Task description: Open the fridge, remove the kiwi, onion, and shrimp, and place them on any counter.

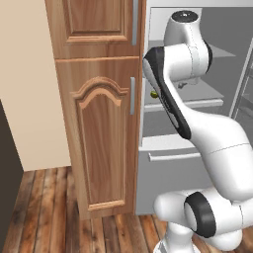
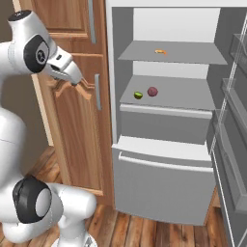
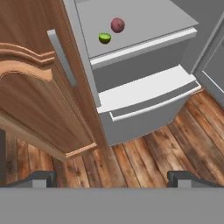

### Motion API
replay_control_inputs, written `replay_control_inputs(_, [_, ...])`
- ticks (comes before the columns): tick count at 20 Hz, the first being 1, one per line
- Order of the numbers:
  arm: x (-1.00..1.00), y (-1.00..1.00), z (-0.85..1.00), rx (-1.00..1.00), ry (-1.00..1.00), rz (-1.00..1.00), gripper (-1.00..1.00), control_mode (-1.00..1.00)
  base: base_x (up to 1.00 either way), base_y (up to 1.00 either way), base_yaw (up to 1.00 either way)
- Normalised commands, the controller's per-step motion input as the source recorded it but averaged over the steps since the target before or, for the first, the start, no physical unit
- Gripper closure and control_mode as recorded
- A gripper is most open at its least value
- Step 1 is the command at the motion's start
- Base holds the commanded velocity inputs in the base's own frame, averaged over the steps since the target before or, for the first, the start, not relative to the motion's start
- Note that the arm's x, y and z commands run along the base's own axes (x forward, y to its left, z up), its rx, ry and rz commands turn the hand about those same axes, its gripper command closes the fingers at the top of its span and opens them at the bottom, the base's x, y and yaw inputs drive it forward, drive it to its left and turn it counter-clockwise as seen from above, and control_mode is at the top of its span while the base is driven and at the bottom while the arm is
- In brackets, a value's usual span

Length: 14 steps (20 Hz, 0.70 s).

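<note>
Three foods waiting inside opened fridge point(image 2: 164, 144), none taken out yet.
Kiwi point(image 2: 138, 95) and onion point(image 2: 152, 91) side by side on middle shelf, shrimp point(image 2: 161, 51) on shelf above. Tool point(image 3: 112, 177) held high beside wooden cabinet point(image 2: 72, 120), looking down, tips set wide, holding nothing. Likely step: first reach; next move calls for swinging toward middle shelf and lowering around kiwi.

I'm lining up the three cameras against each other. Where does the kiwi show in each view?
Left base view: the kiwi peeks out beside the arm, at centre.
Right base view: on the fridge's lower shelf, just left of the onion, kiwi at.
Hand view: near the top, at, beside the onion.
Shared landmark: the wooden cabinet's grey handle.
</note>
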Motion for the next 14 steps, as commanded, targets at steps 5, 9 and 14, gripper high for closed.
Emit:
replay_control_inputs(5, [-0.02,-0.26,-0.01,0.00,0.00,0.07,-1.00,-1.00,0.00,0.00,0.00])
replay_control_inputs(9, [0.00,-0.35,0.00,0.00,0.00,0.17,-1.00,-1.00,0.00,0.00,0.00])
replay_control_inputs(14, [0.00,-0.05,0.00,0.00,0.00,0.26,-1.00,-1.00,0.00,0.00,0.00])
